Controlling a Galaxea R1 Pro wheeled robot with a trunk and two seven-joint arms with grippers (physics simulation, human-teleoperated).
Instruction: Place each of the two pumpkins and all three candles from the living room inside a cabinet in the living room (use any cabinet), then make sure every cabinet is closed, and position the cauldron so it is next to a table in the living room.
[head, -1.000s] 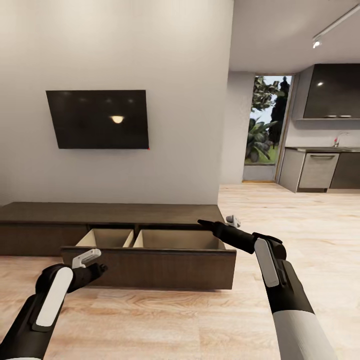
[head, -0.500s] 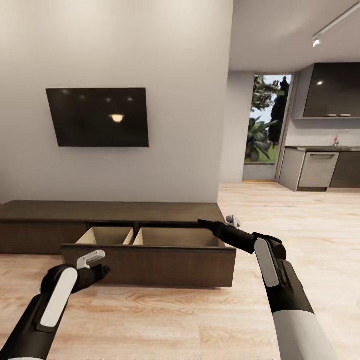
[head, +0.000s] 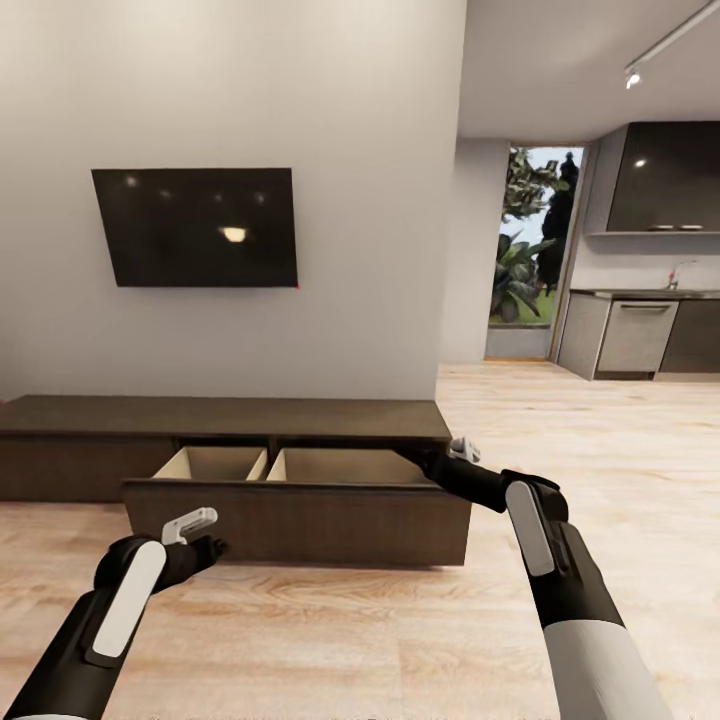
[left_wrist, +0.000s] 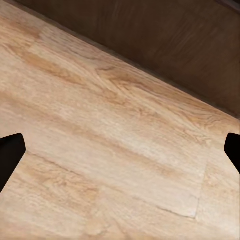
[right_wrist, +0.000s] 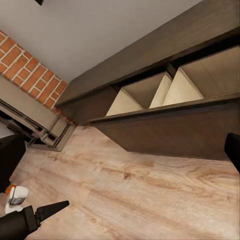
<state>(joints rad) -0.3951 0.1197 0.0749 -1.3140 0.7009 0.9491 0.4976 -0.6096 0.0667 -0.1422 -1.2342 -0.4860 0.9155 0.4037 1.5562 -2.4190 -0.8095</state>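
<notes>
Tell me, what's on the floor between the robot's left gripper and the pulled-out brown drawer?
Nothing but bare light wooden floor, seen in the left wrist view between the left gripper and the dark brown wooden drawer front.

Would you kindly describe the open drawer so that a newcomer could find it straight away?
Find the black TV on the grey wall; below it a long, low dark brown cabinet stands on the wooden floor. The drawer juts from its right half, showing two pale wood compartments, while the front to its left sits flush.

Drawer interior floor hidden behind its front panel, cabinet left end cut off by picture edge
</notes>
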